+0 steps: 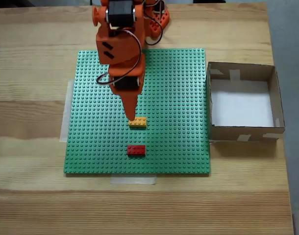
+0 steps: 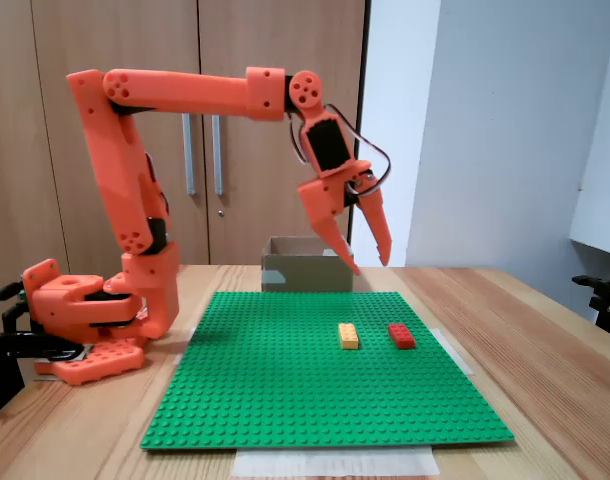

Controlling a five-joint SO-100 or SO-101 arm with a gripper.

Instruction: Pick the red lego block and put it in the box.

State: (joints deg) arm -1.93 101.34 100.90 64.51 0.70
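Two bricks apart on the green plate, hand [image 2: 370, 262] part open and empty above them: reach step, next down past the orange brick [image 1: 137, 122] onto the red lego block [image 1: 136, 150].

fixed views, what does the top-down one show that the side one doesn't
Only the top-down fixed view shows the box's white inner floor, with nothing in it, and its taped walls. Only the side fixed view shows the gripper open and raised well above the green baseplate, plus the arm's base and the cupboards behind. Both fixed views show the red lego block and the orange brick lying apart on the baseplate, neither gripped.
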